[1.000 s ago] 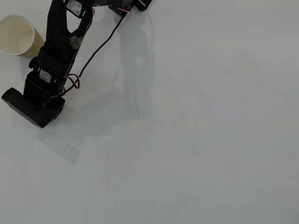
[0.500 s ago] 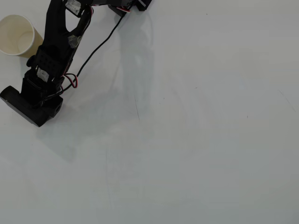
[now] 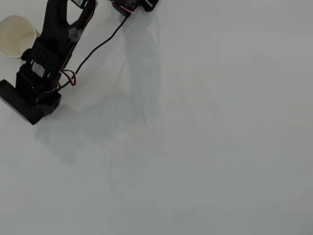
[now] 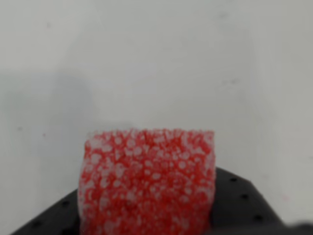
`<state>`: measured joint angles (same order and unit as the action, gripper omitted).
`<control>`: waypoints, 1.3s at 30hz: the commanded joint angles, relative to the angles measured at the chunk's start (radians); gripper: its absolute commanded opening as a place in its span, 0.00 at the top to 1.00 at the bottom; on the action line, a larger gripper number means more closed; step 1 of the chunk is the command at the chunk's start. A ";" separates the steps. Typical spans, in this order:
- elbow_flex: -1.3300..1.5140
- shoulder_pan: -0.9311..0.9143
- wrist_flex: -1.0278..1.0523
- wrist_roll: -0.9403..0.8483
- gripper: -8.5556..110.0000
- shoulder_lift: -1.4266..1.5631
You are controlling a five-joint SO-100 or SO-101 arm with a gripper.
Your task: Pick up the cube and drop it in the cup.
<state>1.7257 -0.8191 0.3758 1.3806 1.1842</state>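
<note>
You've got a white surface (image 3: 195, 147) filling nearly all of the overhead view, bare apart from faint marks. The black arm (image 3: 54, 34) runs down from the top edge at upper left, w/ a black cable (image 3: 98, 46) trailing off it toward the top and a small red wire loop (image 3: 68, 78) by the wrist. The cup (image 3: 14, 36) sits at the far left edge, touching or just beside the arm in overhead, mouth showing white inside. In the wrist view the cube (image 4: 146, 181) fills the lower centre, red w/ white speckle, pinched in the jaws; black jaw plates show either side of it, pale surface behind. Overhead doesn't show the cube.
</note>
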 commanded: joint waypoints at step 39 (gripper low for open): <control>0.598 -0.241 0.149 -0.009 0.93 1.250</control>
<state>2.3608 -1.0201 0.5047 1.3806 2.3393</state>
